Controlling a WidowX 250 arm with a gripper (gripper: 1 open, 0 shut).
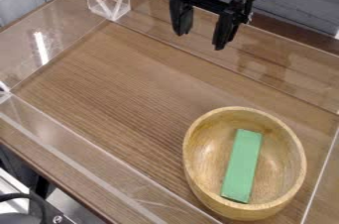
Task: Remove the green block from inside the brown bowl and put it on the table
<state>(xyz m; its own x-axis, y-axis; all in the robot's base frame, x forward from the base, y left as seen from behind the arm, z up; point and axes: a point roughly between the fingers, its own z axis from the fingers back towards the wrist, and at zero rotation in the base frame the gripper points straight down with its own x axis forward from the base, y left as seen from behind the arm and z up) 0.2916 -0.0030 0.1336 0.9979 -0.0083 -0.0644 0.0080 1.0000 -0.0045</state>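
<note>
Bright green, the block point(241, 166) lies flat inside the brown bowl point(207, 171), in the camera view, its long side running up and down the picture and leaning slightly. The light wooden bowl sits on the brown wood-grain table point(119, 89), toward the lower right corner of the picture, its thick rim all around the block. The black gripper point(201, 40) is at the top of the picture, its two fingers pointing down and spread wide apart, with nothing held between them. Block and gripper are well apart: the block is far below the fingers in the picture and a little to their right, and neither finger touches the block or the bowl. Left of the gripper, near the upper left edge of the table, stands a clear, angular plastic piece point(109, 3). How high the fingers hang above the tabletop, I cannot tell.
</note>
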